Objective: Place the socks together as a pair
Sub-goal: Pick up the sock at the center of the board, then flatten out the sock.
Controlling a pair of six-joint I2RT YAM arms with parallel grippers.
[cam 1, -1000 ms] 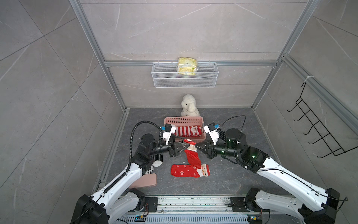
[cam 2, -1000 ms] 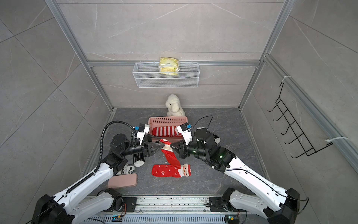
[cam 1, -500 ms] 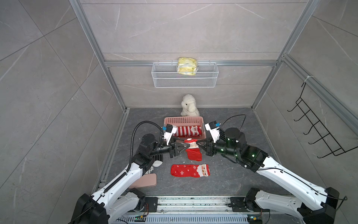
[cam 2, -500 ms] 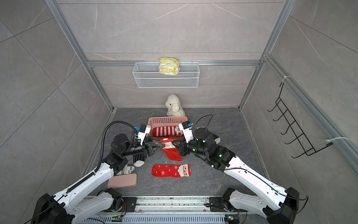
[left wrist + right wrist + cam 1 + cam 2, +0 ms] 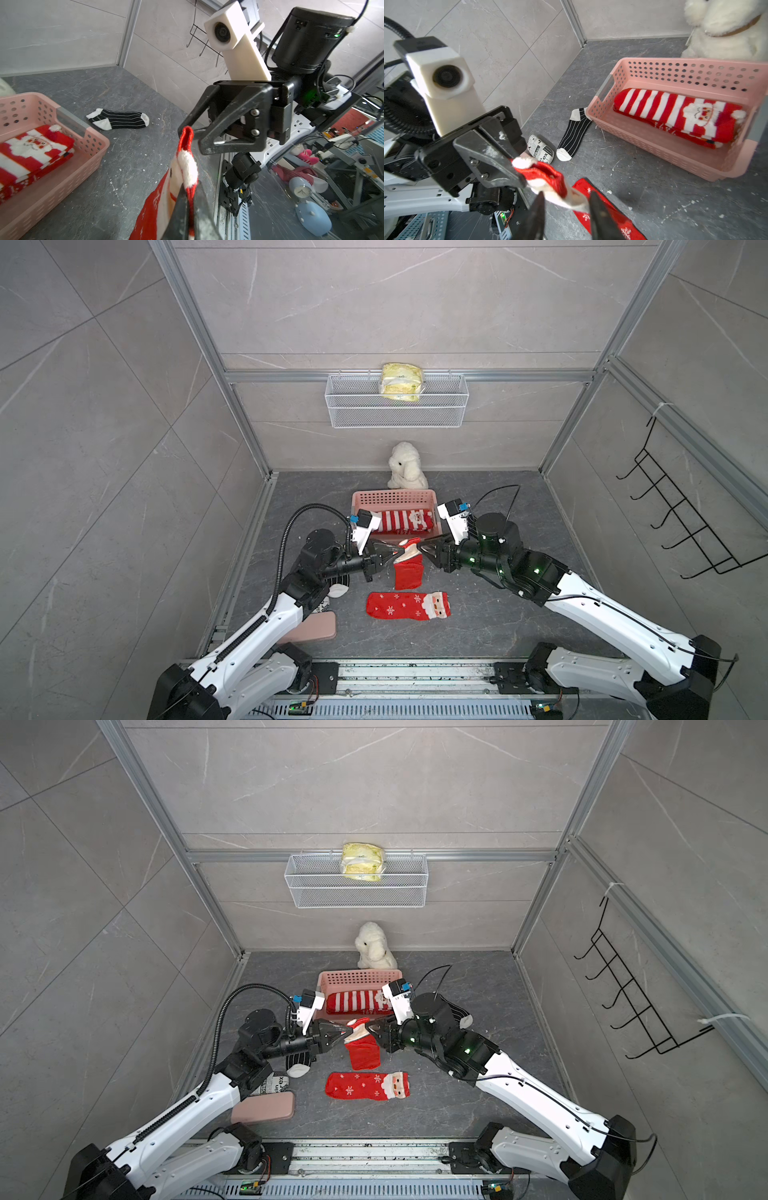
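Left claw clamping shut on red sock, sock hanging; right claw standing open, jaws straddling sock top; Santa sock lying flat nearby.

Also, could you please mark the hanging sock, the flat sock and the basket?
hanging sock [image 5: 408, 574], in a top view, lower half.
flat sock [image 5: 397, 605], in a top view, red middle.
basket [image 5: 392, 498], in a top view, back wall.

Hanging sock: red, wht fluffy trim.
Flat sock: red, wht snowflakes, Santa face.
Striped socks: red/wht bands, Santa face.
Blk sock: thin wht stripes, wht toe/heel.
Basket: pink.
Plush: wht.
Desk: dk grey, veined.
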